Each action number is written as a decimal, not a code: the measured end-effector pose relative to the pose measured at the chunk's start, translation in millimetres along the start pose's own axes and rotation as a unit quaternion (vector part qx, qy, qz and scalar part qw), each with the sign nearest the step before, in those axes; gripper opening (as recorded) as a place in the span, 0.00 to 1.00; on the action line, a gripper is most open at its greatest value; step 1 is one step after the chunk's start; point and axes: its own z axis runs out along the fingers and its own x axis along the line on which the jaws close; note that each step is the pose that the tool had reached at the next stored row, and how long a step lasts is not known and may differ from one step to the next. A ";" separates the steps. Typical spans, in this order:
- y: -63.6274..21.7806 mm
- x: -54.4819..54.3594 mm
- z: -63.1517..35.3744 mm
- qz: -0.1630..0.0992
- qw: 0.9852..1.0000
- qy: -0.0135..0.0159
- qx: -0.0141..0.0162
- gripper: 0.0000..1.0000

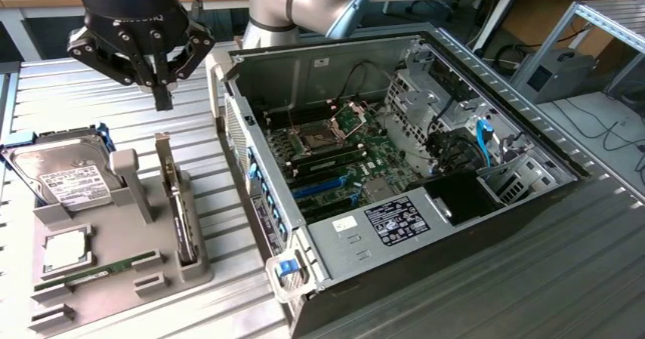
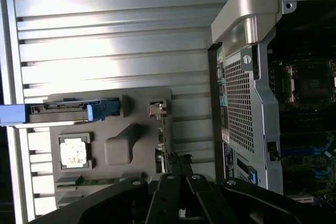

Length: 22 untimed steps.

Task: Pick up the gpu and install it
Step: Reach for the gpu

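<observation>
The gpu (image 1: pixel 183 207) stands on edge in a slot of the grey holder tray (image 1: pixel 101 297), its silver bracket (image 1: pixel 163 158) pointing up at the far end. My gripper (image 1: pixel 162 97) hangs above that bracket end, apart from it, with its dark fingers pressed together and nothing between them. In the wrist view the gpu (image 2: pixel 161 142) appears edge-on just beyond the shut gripper (image 2: pixel 179 167). The open computer case (image 1: pixel 313 278) lies on its side at the exterior view's right of the tray, motherboard (image 1: pixel 333 161) exposed.
The tray also carries a silver hard drive (image 1: pixel 63 179) in a blue frame, a CPU (image 1: pixel 66 250) and a slim RAM stick (image 1: pixel 101 269). The case wall (image 1: pixel 247 165) rises close beside the gpu. Everything rests on a slatted metal table (image 1: pixel 524 278).
</observation>
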 end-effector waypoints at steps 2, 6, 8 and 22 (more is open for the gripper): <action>-0.1 1.8 -0.1 0.000 1.000 0.000 0.000 0.11; -0.4 5.5 -0.1 0.000 1.000 0.000 0.000 0.11; -0.4 5.6 -0.2 0.000 1.000 0.000 0.000 0.11; -2.9 8.9 -0.2 0.000 1.000 0.000 0.000 0.11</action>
